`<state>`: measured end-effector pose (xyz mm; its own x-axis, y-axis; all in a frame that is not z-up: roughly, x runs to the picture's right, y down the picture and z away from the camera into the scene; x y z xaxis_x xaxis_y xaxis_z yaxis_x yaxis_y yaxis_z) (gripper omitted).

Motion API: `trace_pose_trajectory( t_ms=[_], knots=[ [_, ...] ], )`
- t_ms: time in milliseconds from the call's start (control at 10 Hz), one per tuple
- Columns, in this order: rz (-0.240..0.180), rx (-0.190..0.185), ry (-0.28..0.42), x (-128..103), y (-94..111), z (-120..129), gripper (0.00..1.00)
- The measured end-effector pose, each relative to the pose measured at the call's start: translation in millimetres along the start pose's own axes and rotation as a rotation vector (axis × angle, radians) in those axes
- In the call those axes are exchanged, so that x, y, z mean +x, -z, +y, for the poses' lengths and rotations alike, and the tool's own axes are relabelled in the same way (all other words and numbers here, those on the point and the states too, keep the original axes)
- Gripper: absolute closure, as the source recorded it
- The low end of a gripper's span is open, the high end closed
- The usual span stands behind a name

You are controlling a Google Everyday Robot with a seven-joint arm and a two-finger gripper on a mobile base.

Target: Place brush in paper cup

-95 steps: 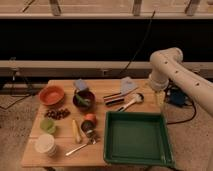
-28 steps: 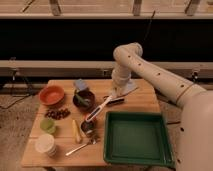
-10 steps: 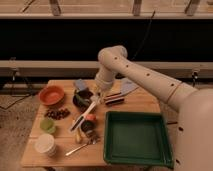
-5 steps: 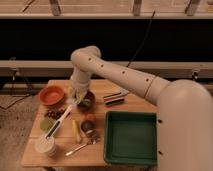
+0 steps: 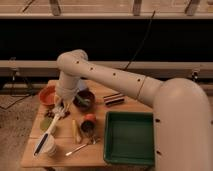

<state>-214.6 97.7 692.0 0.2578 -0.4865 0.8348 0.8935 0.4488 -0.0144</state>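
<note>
Claw beside orange bowl gripping brush, paper cup half-hidden

Robot lab: jaws over cluttered table

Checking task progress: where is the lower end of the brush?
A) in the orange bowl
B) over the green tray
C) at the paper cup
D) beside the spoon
C: the gripper, near the orange bowl, holds the brush slanting down to the paper cup.
</note>
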Motion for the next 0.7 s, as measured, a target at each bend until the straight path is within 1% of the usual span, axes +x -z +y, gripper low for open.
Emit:
trace_pose_trajectory(
  t_ms=[100,200,300,500,700],
  knots=[
    [-0.019,-0.014,0.03,-17,-7,2,1.0],
    [-0.039,-0.034,0.062,-33,-20,3,1.0],
    [-0.047,-0.047,0.077,-39,-30,4,1.0],
    [-0.049,-0.075,0.112,-51,-59,-2,1.0],
    [-0.058,-0.09,0.136,-62,-76,-12,1.0]
  ],
)
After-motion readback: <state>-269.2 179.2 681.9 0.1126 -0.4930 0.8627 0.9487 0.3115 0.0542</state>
